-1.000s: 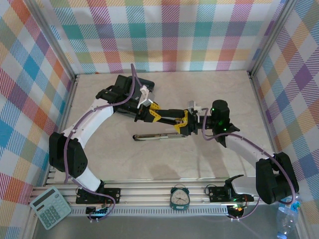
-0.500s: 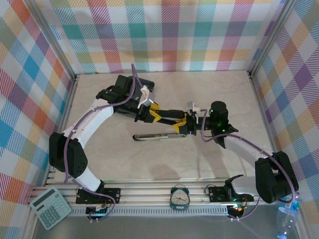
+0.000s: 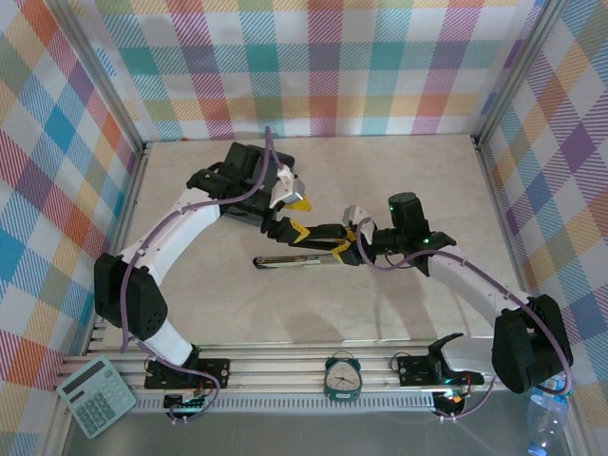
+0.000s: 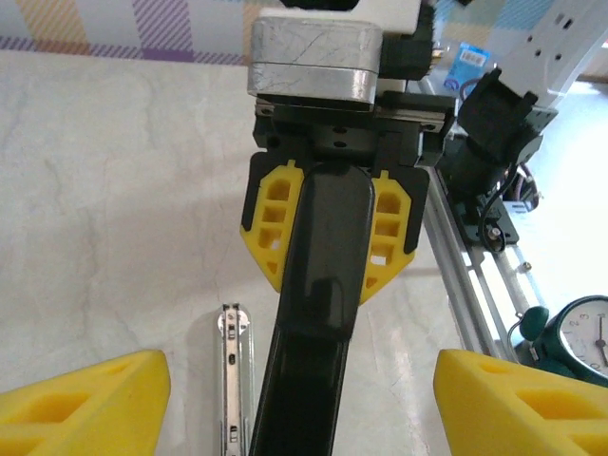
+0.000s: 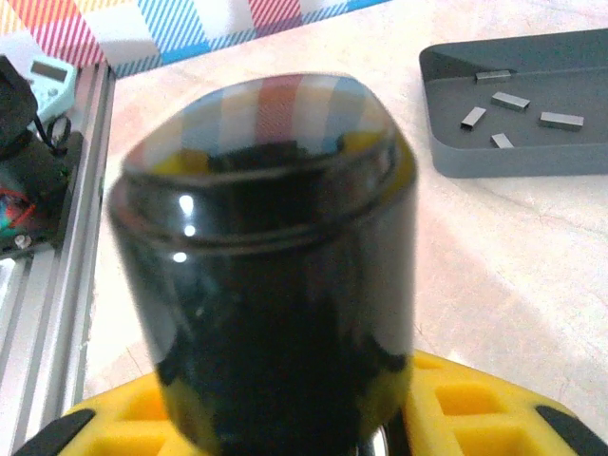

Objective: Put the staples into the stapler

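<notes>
On the rail at the near edge sit a calculator (image 3: 96, 396) and a small clock (image 3: 342, 376). Further in, over the middle of the counter (image 3: 427, 180), the black stapler (image 3: 313, 233) is held up in the air, and a separate long silvery object rests flat on the counter below it. The right claw (image 3: 348, 239) is clamped on the rounded end of the stapler, one yellow finger on each side. In the left wrist view the left claw (image 3: 298, 216) stands wide open. Its two yellow fingers sit well apart on either side of the stapler and hold nothing.

Beyond the stapler, toward the far left of the counter, is a dark grey tray (image 5: 532, 157), partly under the left arm in the top view. The staples (image 5: 510, 100), five short silvery strips, lie loose and scattered on the tray's floor, apart from one another.
</notes>
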Tool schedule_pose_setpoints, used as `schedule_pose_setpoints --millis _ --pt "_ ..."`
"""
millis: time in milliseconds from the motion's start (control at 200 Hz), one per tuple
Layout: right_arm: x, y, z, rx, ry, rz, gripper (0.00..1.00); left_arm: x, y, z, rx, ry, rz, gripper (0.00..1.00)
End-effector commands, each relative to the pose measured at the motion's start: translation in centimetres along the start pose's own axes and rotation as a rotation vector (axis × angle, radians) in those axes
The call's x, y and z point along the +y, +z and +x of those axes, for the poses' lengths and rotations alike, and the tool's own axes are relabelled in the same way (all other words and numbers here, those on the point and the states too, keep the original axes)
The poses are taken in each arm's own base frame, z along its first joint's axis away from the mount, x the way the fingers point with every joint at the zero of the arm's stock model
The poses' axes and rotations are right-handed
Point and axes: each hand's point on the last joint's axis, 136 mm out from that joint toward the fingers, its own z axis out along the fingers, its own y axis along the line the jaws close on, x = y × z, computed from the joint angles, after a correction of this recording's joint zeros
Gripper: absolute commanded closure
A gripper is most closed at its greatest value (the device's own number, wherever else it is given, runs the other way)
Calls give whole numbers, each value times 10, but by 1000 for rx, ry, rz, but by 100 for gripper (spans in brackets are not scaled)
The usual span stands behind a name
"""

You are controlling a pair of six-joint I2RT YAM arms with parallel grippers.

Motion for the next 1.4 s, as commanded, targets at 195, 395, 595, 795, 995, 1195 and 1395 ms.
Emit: schedule_pose_setpoints --millis 195,395,595,795,995,1195,1395 --pt "10 9 -20 43 -151 -38 90 -18 32 2 82 79 48 27" --pt "12 12 -28 13 -155 -61 90 -18 50 5 106 95 62 34" --pt "13 13 -30 -3 -153 -73 90 -17 52 4 100 102 64 54" --pt "12 12 -28 -38 -158 -67 89 -9 35 6 58 67 43 80" --pt "-1 3 -19 -114 -92 -64 90 -3 5 -3 -25 35 -1 90" --pt "-12 2 3 -115 -34 -48 91 11 -34 -17 -127 -12 -86 96" --pt "-22 12 23 -78 14 -27 91 29 -72 -52 -224 -99 -241 100"
